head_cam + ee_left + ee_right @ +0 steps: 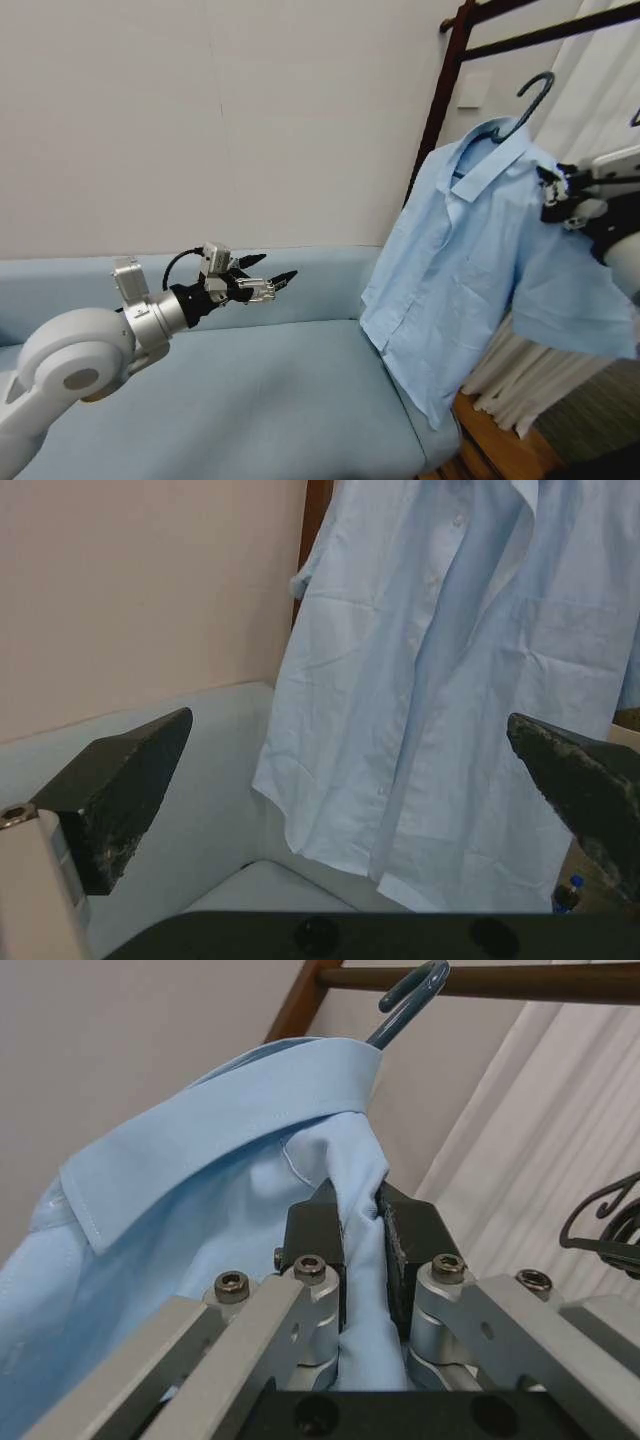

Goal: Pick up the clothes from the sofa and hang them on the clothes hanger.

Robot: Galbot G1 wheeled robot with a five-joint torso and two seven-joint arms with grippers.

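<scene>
A light blue shirt (470, 270) hangs on a dark blue hanger (528, 105), held up at the right end of the sofa, just below the dark wooden rack (470, 40). My right gripper (553, 195) is shut on the shirt's shoulder; in the right wrist view its black pads (318, 1245) pinch the blue cloth (355, 1260), and the hanger hook (410, 995) sits just under the rack bar (480, 980). My left gripper (268, 278) is open in front of the sofa back, empty, pointing at the shirt (450, 700).
The pale blue sofa (250, 400) fills the lower left. A plain wall stands behind it. White curtains (600, 70) hang at the right behind the rack. A wooden base (500, 440) lies under the shirt, and a small bottle (566, 892) stands near it.
</scene>
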